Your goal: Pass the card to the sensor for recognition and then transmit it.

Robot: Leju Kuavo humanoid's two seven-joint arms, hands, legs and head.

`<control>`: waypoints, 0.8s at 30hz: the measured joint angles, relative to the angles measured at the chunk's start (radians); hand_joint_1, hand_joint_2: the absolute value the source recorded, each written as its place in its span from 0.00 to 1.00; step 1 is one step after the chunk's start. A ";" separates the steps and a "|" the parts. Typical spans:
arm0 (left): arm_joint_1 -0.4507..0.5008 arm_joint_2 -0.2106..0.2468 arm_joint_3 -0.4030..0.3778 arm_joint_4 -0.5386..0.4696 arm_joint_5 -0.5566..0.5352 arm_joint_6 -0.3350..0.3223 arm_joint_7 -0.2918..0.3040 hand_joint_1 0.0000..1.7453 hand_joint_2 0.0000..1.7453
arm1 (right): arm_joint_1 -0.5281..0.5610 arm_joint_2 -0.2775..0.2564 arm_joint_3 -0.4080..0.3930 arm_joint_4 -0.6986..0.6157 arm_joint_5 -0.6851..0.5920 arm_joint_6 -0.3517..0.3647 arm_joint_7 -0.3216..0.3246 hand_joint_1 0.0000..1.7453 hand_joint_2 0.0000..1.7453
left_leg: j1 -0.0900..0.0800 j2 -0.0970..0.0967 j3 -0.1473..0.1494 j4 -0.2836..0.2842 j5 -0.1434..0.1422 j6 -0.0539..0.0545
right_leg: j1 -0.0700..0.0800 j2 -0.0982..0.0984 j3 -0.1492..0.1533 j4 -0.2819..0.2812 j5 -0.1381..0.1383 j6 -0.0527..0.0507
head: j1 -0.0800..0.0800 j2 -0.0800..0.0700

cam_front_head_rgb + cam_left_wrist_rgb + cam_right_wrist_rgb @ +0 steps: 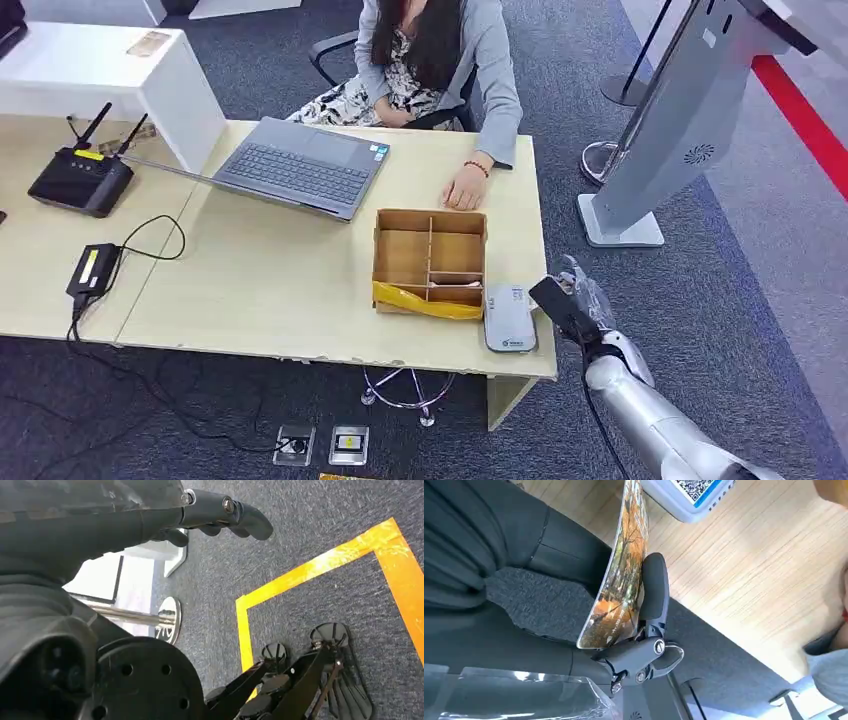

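My right hand (572, 300) hovers just off the desk's right front corner, a little to the right of the sensor (510, 318). The sensor is a flat white and grey pad lying on the desk beside a cardboard box. In the right wrist view that hand (564, 535) pinches a glossy card (619, 580) printed with an autumn tree picture, a dark finger (654, 590) pressing on its face. The card stands on edge, its far end close to the sensor (694, 495), which shows a QR code. My left hand (225, 512) hangs over the carpet holding nothing, fingers loosely extended.
A divided cardboard box (430, 250) with a yellow packet sits left of the sensor. A seated person rests a hand (465, 190) on the desk behind it, near a laptop (300, 165). A grey kiosk stand (650, 150) rises at the right. Yellow tape (320, 565) marks the floor.
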 joint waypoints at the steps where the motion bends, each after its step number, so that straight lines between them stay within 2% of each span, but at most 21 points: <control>1: 0.000 0.000 0.001 0.000 0.000 0.000 0.000 0.00 0.00 | 0.000 0.001 0.000 -0.004 0.000 -0.002 0.001 1.00 1.00 | 0.000 0.000 0.000 0.000 0.000 0.000 | 0.000 0.000 0.000 0.000 0.000 0.000 | 0.000 0.000; 24: -0.006 -0.008 0.017 0.000 -0.021 0.000 0.010 0.00 0.00 | 0.014 0.006 0.002 -0.100 0.024 0.006 0.027 1.00 1.00 | 0.000 0.000 0.000 0.000 0.000 0.000 | 0.000 0.000 0.000 0.000 0.000 0.000 | 0.000 0.000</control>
